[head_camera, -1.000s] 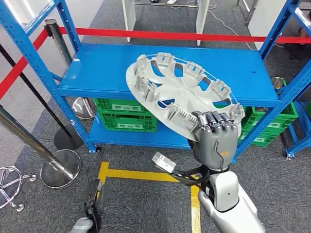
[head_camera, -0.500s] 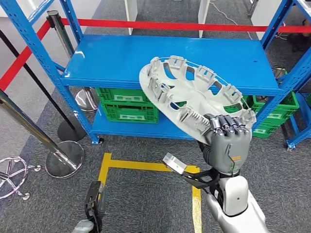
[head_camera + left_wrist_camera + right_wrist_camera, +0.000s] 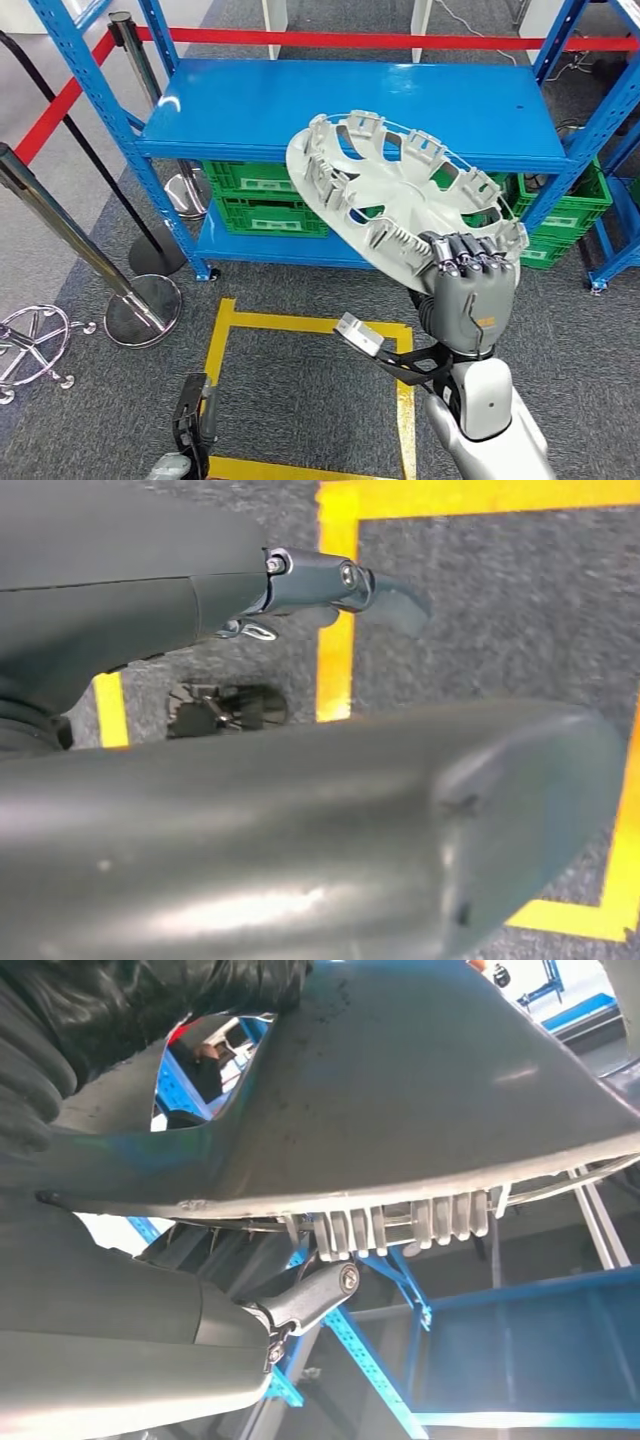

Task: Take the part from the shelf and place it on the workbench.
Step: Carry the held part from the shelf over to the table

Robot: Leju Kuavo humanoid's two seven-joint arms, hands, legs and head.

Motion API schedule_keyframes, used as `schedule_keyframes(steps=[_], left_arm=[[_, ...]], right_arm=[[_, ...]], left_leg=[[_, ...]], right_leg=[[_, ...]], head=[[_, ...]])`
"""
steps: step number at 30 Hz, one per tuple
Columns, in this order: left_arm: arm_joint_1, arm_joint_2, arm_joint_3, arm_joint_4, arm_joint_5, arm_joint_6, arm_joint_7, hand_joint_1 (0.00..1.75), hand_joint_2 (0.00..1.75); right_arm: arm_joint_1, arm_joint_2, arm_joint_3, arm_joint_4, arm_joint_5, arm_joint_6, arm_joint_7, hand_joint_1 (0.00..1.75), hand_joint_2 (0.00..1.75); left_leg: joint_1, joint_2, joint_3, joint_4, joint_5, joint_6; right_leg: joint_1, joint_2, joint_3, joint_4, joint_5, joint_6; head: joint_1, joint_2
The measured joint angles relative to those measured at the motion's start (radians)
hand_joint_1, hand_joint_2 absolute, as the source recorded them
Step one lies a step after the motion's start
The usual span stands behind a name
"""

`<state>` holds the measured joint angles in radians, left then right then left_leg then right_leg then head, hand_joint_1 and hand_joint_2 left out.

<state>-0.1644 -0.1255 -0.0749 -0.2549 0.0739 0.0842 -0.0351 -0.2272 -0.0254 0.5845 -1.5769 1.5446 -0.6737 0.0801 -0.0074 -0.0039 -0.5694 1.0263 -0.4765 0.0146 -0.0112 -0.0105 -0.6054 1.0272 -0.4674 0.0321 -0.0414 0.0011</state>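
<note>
The part is a silver wheel cover point(image 3: 392, 195), tilted, with its ribbed inner side facing up. My right hand point(image 3: 466, 295) grips its near rim and holds it in the air in front of the blue shelf point(image 3: 249, 105). In the right wrist view the cover point(image 3: 423, 1090) spans the picture, with my dark fingers point(image 3: 75, 1020) wrapped over its edge. My left hand point(image 3: 192, 425) hangs low by my side above the floor and holds nothing; its thumb point(image 3: 317, 580) sticks out over the grey carpet.
Green crates point(image 3: 264, 205) sit on the shelf's lower level, with more at the right point(image 3: 573, 225). Stanchions point(image 3: 140, 310) and a red belt point(image 3: 377, 40) stand at the left and behind. Yellow tape point(image 3: 302, 323) marks a square on the floor. A chrome star base point(image 3: 30, 345) lies far left.
The whole view has shifted: the shelf sits farther off and more of the yellow square shows. The wheel cover stays in my right hand's grip.
</note>
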Motion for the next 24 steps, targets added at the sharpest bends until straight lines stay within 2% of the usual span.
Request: schedule_keyframes(steps=[1,2,3,5,6,7,8,9,10,11,12,14,15,16,17,18,19,20,21,22,23,24], left_arm=[[-0.001,0.0,0.0,0.0,0.001,-0.001,0.0,0.0,0.0],[-0.002,0.001,0.001,0.001,0.001,-0.002,0.0,0.0,0.0],[-0.003,0.001,0.001,0.001,0.001,-0.003,-0.001,0.0,0.0],[-0.004,0.001,0.001,0.001,0.001,-0.004,-0.001,0.0,0.0],[-0.004,0.001,0.001,0.001,0.001,-0.004,-0.001,0.0,0.0],[-0.004,0.001,0.001,0.001,0.001,-0.004,-0.001,0.0,0.0],[-0.004,0.001,0.001,0.001,0.001,-0.004,-0.001,0.0,0.0],[-0.005,0.001,0.001,0.001,0.001,-0.004,-0.001,0.0,0.0],[-0.005,0.001,0.001,0.001,0.001,-0.004,-0.001,0.0,0.0],[-0.005,0.002,0.001,0.001,0.001,-0.003,-0.001,0.0,0.0],[-0.005,0.004,0.001,0.001,0.001,-0.003,-0.001,0.0,0.0],[-0.005,0.007,0.001,0.001,0.0,-0.002,-0.001,0.0,0.0],[-0.005,0.009,0.001,0.002,0.0,-0.003,-0.001,0.0,0.0],[-0.006,0.011,0.001,0.003,-0.002,-0.003,0.0,0.0,0.0],[-0.006,0.013,0.001,0.003,-0.003,-0.004,0.001,0.0,0.0],[-0.007,0.015,0.001,0.004,-0.004,-0.005,0.001,0.0,0.0],[-0.008,0.015,0.0,0.004,-0.006,-0.006,0.002,0.0,0.0],[-0.01,0.016,0.0,0.004,-0.008,-0.006,0.002,0.0,0.0],[-0.012,0.017,0.0,0.004,-0.01,-0.007,0.002,0.0,0.0],[-0.014,0.018,0.0,0.004,-0.011,-0.009,0.002,0.0,0.0],[-0.016,0.018,0.0,0.004,-0.011,-0.01,0.003,0.0,0.0],[-0.019,0.019,0.0,0.004,-0.012,-0.012,0.004,0.0,0.0]], right_arm=[[-0.003,0.0,0.001,0.001,0.0,0.0,0.003,1.75,1.75],[-0.006,0.0,0.002,0.002,0.0,0.0,0.005,1.75,1.75],[-0.01,0.001,0.004,0.004,0.0,0.0,0.006,1.75,1.75],[-0.015,0.001,0.007,0.007,0.0,0.0,0.007,1.75,1.75],[-0.016,0.001,0.009,0.008,0.0,0.0,0.007,1.75,1.75],[-0.016,0.001,0.011,0.01,0.0,0.0,0.007,1.75,1.75],[-0.016,0.001,0.012,0.012,0.0,0.0,0.007,1.75,1.75],[-0.017,0.001,0.014,0.014,0.0,0.0,0.007,1.75,1.75],[-0.02,0.001,0.015,0.015,0.0,0.0,0.008,1.75,1.75],[-0.024,0.001,0.016,0.016,0.0,0.0,0.01,1.75,1.75],[-0.029,0.001,0.017,0.017,0.0,0.0,0.013,1.75,1.75],[-0.037,0.001,0.019,0.021,0.0,0.0,0.024,1.75,1.75],[-0.04,0.001,0.019,0.024,0.0,0.0,0.03,1.75,1.75],[-0.044,0.002,0.02,0.027,0.0,0.0,0.037,1.75,1.75],[-0.048,0.002,0.02,0.031,0.0,0.0,0.042,1.75,1.75],[-0.052,0.003,0.02,0.033,0.0,0.0,0.047,1.75,1.75],[-0.056,0.004,0.02,0.036,0.0,0.0,0.051,1.75,1.75],[-0.059,0.005,0.02,0.039,0.0,0.0,0.054,1.75,1.75],[-0.063,0.005,0.02,0.042,0.0,0.0,0.059,1.75,1.75],[-0.067,0.005,0.02,0.045,0.0,0.0,0.063,1.75,1.75],[-0.07,0.006,0.021,0.048,0.0,0.0,0.067,1.75,1.75],[-0.073,0.006,0.022,0.05,0.0,0.0,0.07,1.75,1.75]], left_leg=[[0.002,0.0,-0.002,-0.009,0.007,0.005],[0.005,0.0,-0.007,-0.018,0.013,0.011],[0.008,0.0,-0.012,-0.025,0.018,0.016],[0.008,0.0,-0.031,-0.023,0.027,0.021],[0.008,0.001,-0.042,-0.018,0.032,0.021],[0.008,0.001,-0.054,-0.013,0.037,0.02],[0.01,0.002,-0.066,-0.007,0.043,0.018],[0.011,0.002,-0.08,0.0,0.048,0.015],[0.013,0.001,-0.093,0.008,0.054,0.01],[0.013,0.001,-0.105,0.016,0.06,0.004],[0.012,0.0,-0.114,0.021,0.068,-0.002],[0.009,-0.001,-0.124,0.022,0.088,-0.012],[0.008,-0.001,-0.128,0.019,0.1,-0.016],[0.009,-0.002,-0.133,0.018,0.098,-0.02],[0.01,-0.002,-0.141,0.028,0.076,-0.025],[0.012,-0.002,-0.152,0.057,0.035,-0.03],[0.014,-0.001,-0.164,0.108,-0.022,-0.035],[0.015,-0.001,-0.173,0.175,-0.074,-0.039],[0.016,-0.001,-0.178,0.24,-0.107,-0.041],[0.016,-0.001,-0.175,0.29,-0.114,-0.04],[0.015,-0.001,-0.16,0.313,-0.096,-0.038],[0.014,-0.001,-0.131,0.302,-0.066,-0.032]], right_leg=[[-0.001,0.001,-0.008,0.004,-0.008,0.005],[-0.001,0.003,-0.02,0.021,-0.031,0.01],[-0.001,0.006,-0.038,0.06,-0.067,0.013],[-0.001,0.008,-0.078,0.183,-0.145,0.018],[-0.001,0.009,-0.091,0.241,-0.164,0.02],[-0.001,0.009,-0.093,0.273,-0.161,0.023],[-0.002,0.009,-0.079,0.272,-0.139,0.025],[-0.004,0.009,-0.049,0.238,-0.107,0.028],[-0.006,0.009,-0.011,0.179,-0.085,0.031],[-0.006,0.01,0.034,0.112,-0.079,0.033],[-0.005,0.012,0.066,0.059,-0.083,0.03],[0.0,0.016,0.091,0.012,-0.094,0.018],[-0.001,0.015,0.08,0.012,-0.087,0.01],[-0.002,0.013,0.071,0.012,-0.077,0.002],[-0.003,0.011,0.059,0.012,-0.067,-0.009],[-0.005,0.008,0.045,0.011,-0.054,-0.02],[-0.004,0.007,0.034,0.011,-0.041,-0.03],[-0.002,0.006,0.017,0.011,-0.028,-0.037],[0.001,0.005,0.0,0.012,-0.014,-0.04],[0.004,0.004,-0.017,0.012,0.0,-0.042],[0.007,0.004,-0.034,0.013,0.013,-0.043],[0.011,0.004,-0.05,0.013,0.026,-0.043]], head=[[0.001,0.0],[0.002,0.0],[0.005,0.0],[0.01,0.0],[0.01,0.0],[0.01,0.0],[0.01,0.0],[0.01,0.0],[0.01,0.0],[0.011,0.0],[0.01,0.0],[0.01,0.0],[0.01,0.0],[0.01,0.0],[0.008,0.0],[0.005,0.0],[0.003,0.0],[0.0,0.0],[-0.001,0.0],[-0.001,0.0],[-0.001,0.0],[-0.001,0.0]])
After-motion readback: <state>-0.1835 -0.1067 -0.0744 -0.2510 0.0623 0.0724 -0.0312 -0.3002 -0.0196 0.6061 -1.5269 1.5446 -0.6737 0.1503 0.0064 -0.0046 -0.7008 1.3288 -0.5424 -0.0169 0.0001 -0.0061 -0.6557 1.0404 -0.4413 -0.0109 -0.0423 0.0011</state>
